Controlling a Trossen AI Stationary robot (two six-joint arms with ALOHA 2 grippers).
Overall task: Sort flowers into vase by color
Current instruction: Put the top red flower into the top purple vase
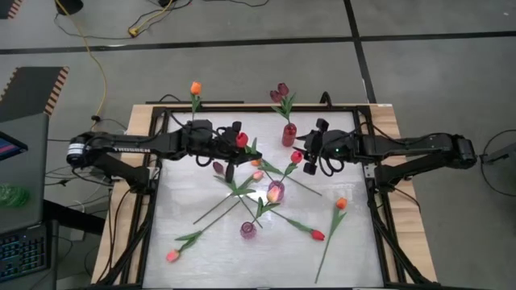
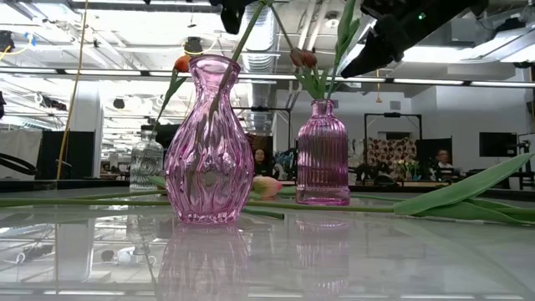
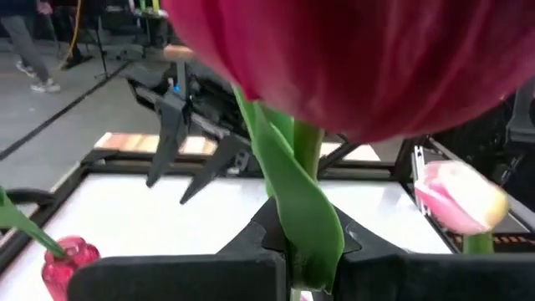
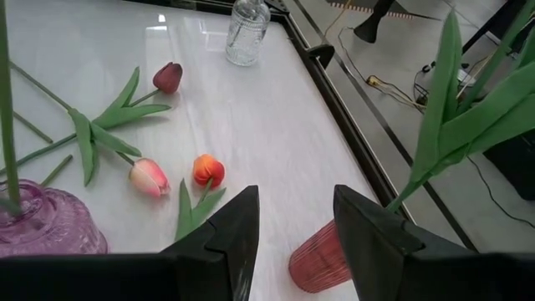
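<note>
My left gripper (image 1: 239, 147) is shut on a red tulip (image 3: 359, 58), held high over the middle of the table. My right gripper (image 4: 297, 242) hangs open with nothing in it, above and beside the red ribbed vase (image 4: 322, 259), which holds maroon tulips (image 1: 280, 93). A pale pink tulip (image 3: 460, 196) stands in the wide pink vase (image 2: 209, 142) nearer the front edge. The clear vase (image 4: 248, 29) at the far left holds an orange tulip (image 1: 195, 87). Several loose tulips lie flat on the white tabletop. My left gripper pinches the red tulip's green stem, together with a leaf (image 3: 294, 242), between its two fingers a little below the head. The fingers come nearly level from the table's left and lie across the stem. The head stands upright above them; the gripper hides the stem below.
Loose tulips lie around the middle and front: maroon (image 1: 218, 167), orange (image 1: 341, 203), red (image 1: 318, 235), pink (image 1: 172, 256). Their long stems and leaves cross one another. A black rail (image 1: 379, 234) frames the tabletop. People sit in the room beyond.
</note>
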